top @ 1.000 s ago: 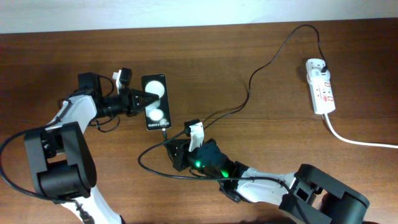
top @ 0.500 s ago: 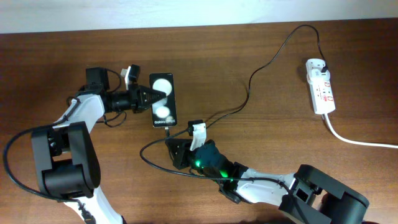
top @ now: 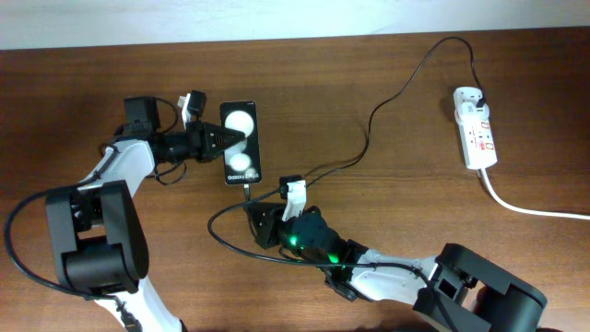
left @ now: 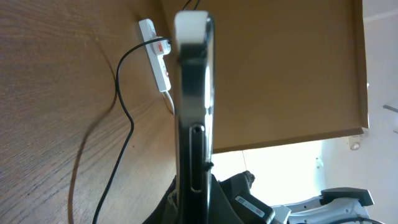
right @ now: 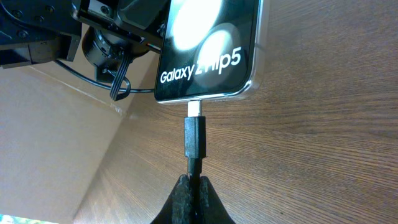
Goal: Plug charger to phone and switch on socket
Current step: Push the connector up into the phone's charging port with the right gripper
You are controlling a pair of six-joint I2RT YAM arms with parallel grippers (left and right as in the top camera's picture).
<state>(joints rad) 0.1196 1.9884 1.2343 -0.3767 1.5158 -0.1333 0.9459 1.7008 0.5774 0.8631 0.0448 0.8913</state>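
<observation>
Since a sec ago the phone (top: 241,143) shifted up-right, left gripper (top: 214,145) clamped on it – right gripper (right: 194,182) pinches charger (right: 194,138) at its port (tip looks partly in) – socket (top: 476,138) next.

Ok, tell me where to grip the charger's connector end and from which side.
Take the charger by its black housing or the cable right behind it, from the side away from the phone, in line with the cable. Its metal tip points straight at the phone's bottom edge, so the push stays straight. The right gripper grips there.
</observation>
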